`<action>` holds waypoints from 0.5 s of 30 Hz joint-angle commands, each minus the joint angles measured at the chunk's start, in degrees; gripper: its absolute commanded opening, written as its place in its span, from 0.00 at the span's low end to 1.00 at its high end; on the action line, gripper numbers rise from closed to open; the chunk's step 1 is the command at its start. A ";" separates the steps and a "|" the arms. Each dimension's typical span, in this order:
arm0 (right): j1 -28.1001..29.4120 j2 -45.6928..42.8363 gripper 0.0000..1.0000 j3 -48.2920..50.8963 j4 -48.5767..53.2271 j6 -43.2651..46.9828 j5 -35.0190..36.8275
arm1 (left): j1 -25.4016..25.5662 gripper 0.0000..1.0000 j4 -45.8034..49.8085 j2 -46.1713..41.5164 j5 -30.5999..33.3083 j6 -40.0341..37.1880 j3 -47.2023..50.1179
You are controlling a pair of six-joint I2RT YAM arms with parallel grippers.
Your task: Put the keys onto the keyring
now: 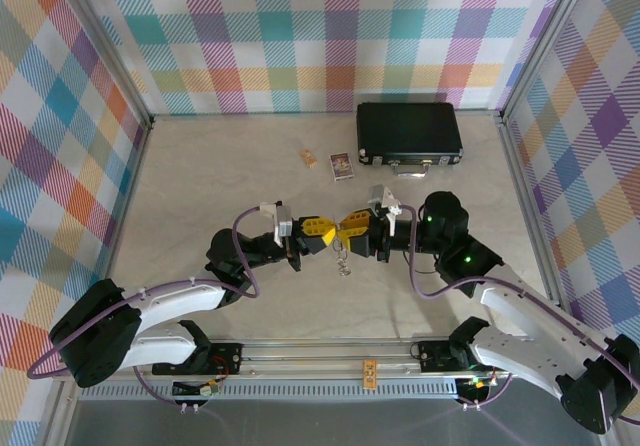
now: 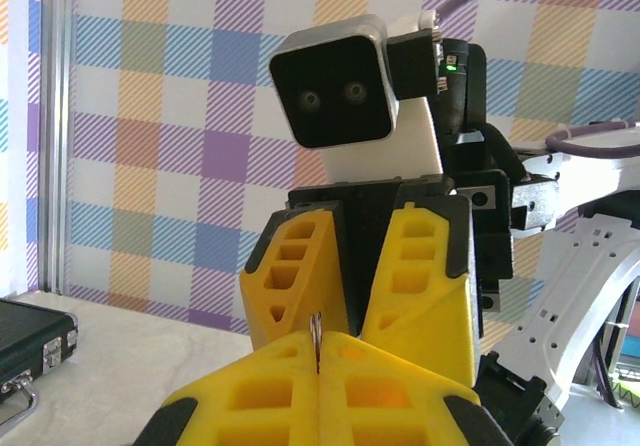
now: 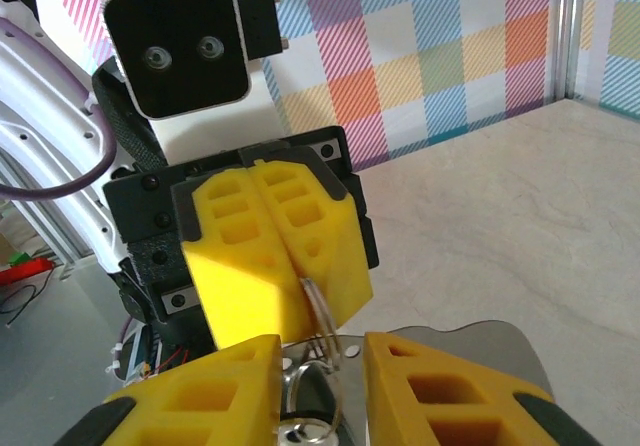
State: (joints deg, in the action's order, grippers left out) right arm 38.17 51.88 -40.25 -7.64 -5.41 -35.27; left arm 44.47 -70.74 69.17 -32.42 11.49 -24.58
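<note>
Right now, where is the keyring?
In the top view the keyring is at centre, pinched in the left end effector, facing the right end effector, with keys dangling below.

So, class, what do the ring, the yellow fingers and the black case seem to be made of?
Ring: thin silvery wire with a bright glint, probably steel. Yellow fingers: matte, moulded with hollow pockets, likely plastic. Black case: smooth dark shell with pale shiny edging and handle; maybe plastic with metal trim, too small to be sure.
</note>
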 commanded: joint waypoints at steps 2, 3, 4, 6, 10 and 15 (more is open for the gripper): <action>-0.53 0.57 0.25 -2.05 -1.04 -0.96 -3.50 | -0.21 0.00 -4.49 -0.53 -2.16 1.43 -2.29; -0.58 0.75 0.23 -2.27 -1.03 -1.00 -4.15 | -0.17 0.00 -4.54 -0.38 -2.34 1.55 -2.32; -0.63 0.98 0.22 -2.50 -0.92 -1.01 -4.80 | -0.18 0.00 -4.50 -0.41 -2.45 1.57 -2.32; -0.64 1.28 0.17 -2.87 -0.89 -0.94 -5.83 | -0.17 0.00 -4.49 -0.31 -2.53 1.57 -2.32; -0.75 1.20 0.06 -2.93 -1.10 -0.85 -6.30 | -0.20 0.00 -4.38 -0.12 -2.74 1.66 -2.24; -0.73 0.78 0.00 -2.96 -0.74 -0.28 -6.77 | -0.18 0.00 -4.47 -0.07 -2.51 1.53 -2.06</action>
State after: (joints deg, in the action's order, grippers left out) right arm 37.47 52.95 -41.28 -7.62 -6.00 -39.99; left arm 44.45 -71.26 69.17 -33.54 12.64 -25.06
